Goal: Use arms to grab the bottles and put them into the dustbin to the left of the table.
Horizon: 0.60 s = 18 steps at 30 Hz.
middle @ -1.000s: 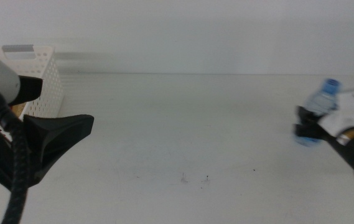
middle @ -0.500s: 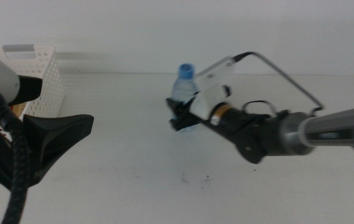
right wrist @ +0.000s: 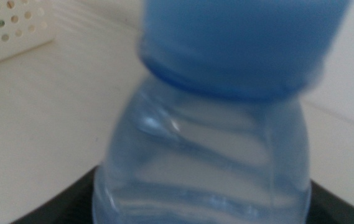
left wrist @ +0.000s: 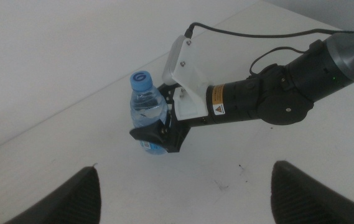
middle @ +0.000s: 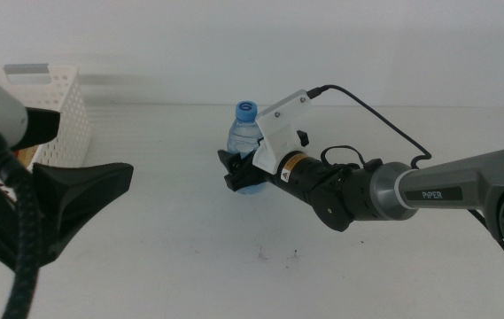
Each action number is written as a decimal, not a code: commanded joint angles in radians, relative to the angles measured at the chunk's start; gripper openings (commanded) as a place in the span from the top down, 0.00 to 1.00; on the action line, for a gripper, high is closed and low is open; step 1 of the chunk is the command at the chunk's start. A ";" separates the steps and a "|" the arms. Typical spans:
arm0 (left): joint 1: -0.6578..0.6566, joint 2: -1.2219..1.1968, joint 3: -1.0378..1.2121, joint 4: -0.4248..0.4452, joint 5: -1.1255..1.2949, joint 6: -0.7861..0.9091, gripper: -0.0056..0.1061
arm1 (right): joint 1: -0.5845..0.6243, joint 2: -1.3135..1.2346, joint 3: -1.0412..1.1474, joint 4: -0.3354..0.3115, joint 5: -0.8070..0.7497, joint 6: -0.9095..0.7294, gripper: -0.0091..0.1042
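My right gripper (middle: 236,174) reaches in from the right to the middle of the table (middle: 189,266) and is shut on the small clear water bottle (middle: 244,135) with a blue cap, holding it upright low on its body. In the left wrist view the bottle (left wrist: 147,107) sits in the right gripper (left wrist: 163,134); in the right wrist view the bottle (right wrist: 208,155) fills the picture. My left gripper (middle: 92,155) waits at the left, open and empty (left wrist: 185,174), beside the white dustbin (middle: 64,111). The tea bottle and the red can are out of view.
The right arm's black cable (middle: 384,115) loops above the table behind the gripper. A few dark specks (middle: 278,256) lie on the tabletop in front. A corner of the perforated dustbin (right wrist: 5,25) shows in the right wrist view.
My right gripper has carried the water bottle from the table's right edge leftward to the middle. The left arm has not moved.
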 commanded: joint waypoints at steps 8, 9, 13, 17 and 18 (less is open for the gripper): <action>-0.004 -0.007 -0.001 -0.001 -0.011 -0.001 0.11 | -0.005 -0.251 0.264 0.000 0.096 0.033 0.11; -0.004 -0.007 -0.001 -0.001 -0.011 -0.001 0.11 | -0.007 -0.305 0.321 0.000 0.096 0.033 0.11; -0.004 -0.007 -0.001 -0.001 -0.011 -0.001 0.11 | -0.009 -0.565 0.501 -0.002 0.206 0.094 0.11; -0.004 -0.007 -0.001 -0.001 -0.011 -0.001 0.11 | -0.009 -0.801 0.513 -0.002 0.550 0.140 0.11; -0.004 -0.007 -0.001 -0.001 -0.011 -0.001 0.11 | -0.009 -0.857 0.501 -0.002 0.646 0.136 0.11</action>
